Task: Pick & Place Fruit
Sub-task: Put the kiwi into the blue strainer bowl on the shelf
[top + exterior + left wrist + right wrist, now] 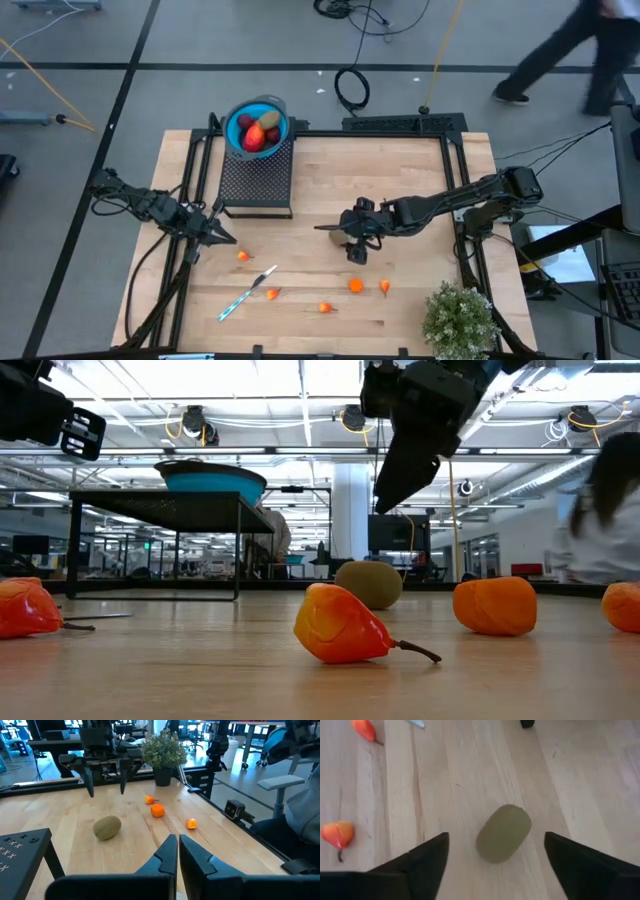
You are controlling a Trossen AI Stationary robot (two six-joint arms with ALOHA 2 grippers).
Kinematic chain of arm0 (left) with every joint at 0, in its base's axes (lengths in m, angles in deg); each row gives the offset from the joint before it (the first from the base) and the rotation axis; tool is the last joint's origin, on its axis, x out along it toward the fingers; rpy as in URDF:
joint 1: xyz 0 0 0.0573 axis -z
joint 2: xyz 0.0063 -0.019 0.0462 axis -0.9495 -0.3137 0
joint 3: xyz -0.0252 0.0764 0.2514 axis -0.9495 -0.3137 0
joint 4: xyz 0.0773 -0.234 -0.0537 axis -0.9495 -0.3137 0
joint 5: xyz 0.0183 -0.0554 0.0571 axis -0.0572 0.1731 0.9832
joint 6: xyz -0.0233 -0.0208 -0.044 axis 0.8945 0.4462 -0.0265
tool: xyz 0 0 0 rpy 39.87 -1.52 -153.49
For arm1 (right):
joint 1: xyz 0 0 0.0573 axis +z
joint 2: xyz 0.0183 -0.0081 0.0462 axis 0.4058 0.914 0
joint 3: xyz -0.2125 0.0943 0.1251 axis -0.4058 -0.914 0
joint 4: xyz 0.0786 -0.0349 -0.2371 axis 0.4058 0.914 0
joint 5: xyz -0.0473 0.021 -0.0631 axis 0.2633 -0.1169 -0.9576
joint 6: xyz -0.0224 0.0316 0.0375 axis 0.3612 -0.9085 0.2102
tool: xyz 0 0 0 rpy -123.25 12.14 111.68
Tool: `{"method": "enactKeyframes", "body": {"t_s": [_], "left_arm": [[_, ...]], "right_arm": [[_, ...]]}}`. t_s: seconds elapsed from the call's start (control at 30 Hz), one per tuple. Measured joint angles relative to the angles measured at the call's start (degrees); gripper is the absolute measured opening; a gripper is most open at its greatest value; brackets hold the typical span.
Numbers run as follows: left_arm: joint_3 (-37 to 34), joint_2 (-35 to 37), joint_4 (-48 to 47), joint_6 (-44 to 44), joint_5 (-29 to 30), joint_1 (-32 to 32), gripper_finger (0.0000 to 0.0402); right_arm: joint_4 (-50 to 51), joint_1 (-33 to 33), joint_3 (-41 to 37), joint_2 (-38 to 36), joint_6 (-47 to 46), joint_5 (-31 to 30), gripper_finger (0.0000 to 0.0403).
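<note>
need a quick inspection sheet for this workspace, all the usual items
surface: wooden table, black mesh stand at the back.
job's things: olive kiwi lies free on the wood; small orange pieces scattered near the front; blue bowl on the stand holds more fruit.
clutter: silver-blue stick, potted plant.
grippers: right tool open, hovering above the kiwi; left tool shut, waiting left of centre.
cables: black loops on the floor behind the table.
surroundings: a person walking past the far side.
</note>
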Motion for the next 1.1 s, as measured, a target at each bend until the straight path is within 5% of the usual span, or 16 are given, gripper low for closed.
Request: {"method": "enactKeyframes", "body": {"t_s": [0.33,0.67,1.1], "left_arm": [[0.0,0.0,-0.1,-0.1,0.1,0.0,0.0002],[0.0,0.0,-1.6,-0.5,5.7,0.0,0.0005],[0.0,0.0,-1.7,-0.1,5.7,0.0,0.0003]], "right_arm": [[-1.8,-1.0,0.0,3.1,3.5,0.1,0.0397],[-3.1,-1.0,-0.9,3.1,4.0,-2.9,0.0397],[-15.5,-1.0,-9.1,3.1,2.2,-5.0,0.0396]]}}
